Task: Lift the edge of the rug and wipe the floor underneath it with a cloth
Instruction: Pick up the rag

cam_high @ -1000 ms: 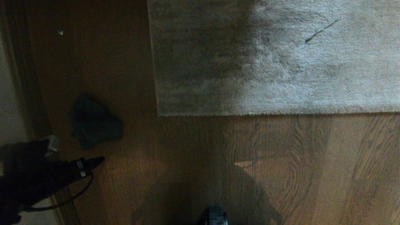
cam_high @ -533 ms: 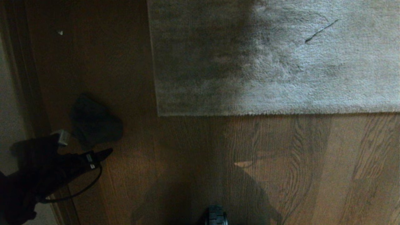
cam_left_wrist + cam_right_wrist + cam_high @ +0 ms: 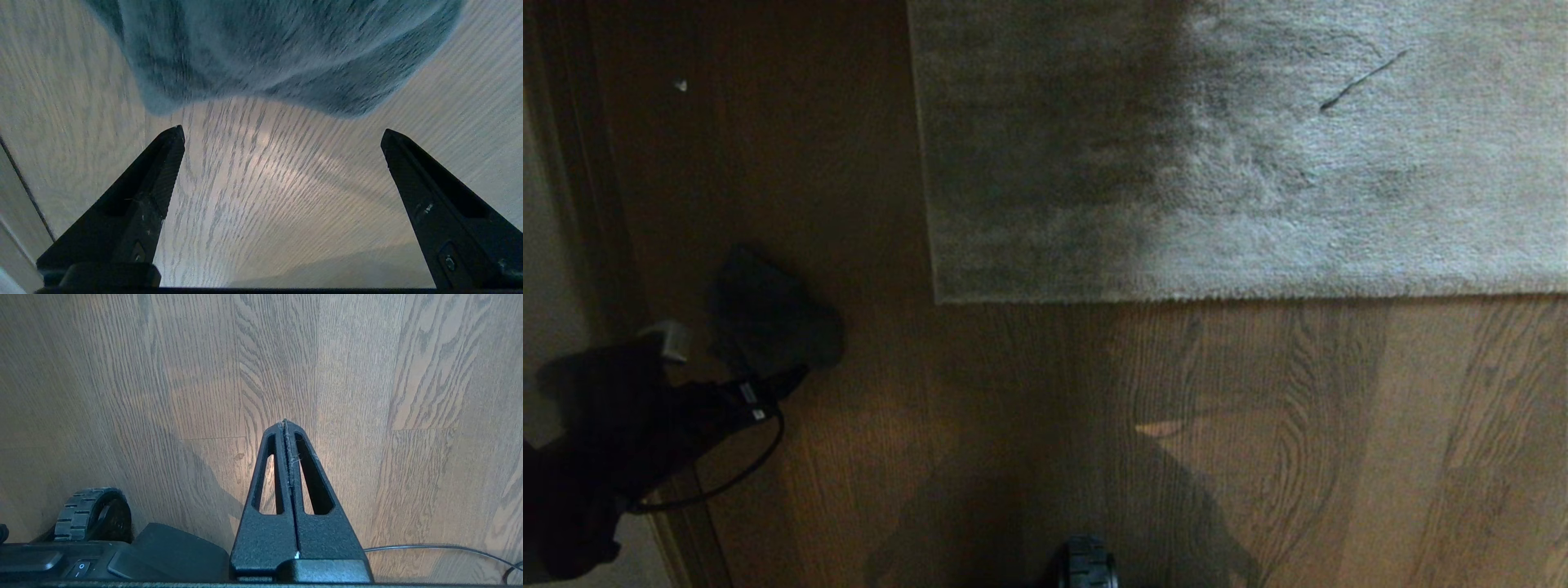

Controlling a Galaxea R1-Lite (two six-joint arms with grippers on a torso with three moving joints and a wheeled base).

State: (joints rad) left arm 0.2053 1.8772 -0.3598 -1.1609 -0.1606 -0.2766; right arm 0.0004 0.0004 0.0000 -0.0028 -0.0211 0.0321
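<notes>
Reaching for the cloth [image 3: 772, 314], your left gripper [image 3: 282, 134] hangs spread wide just short; lower and close next

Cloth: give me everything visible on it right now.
The cloth is a small dark grey rag, soft and fuzzy-looking, crumpled into a loose heap rather than spread flat. It lies on the wood floor, left of the rug's corner and apart from it. The open left end effector is just short of it, not gripping it.

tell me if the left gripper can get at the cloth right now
Probably yes: the left gripper is open, fingers spread just short of the cloth, with only bare floor between them.
</notes>
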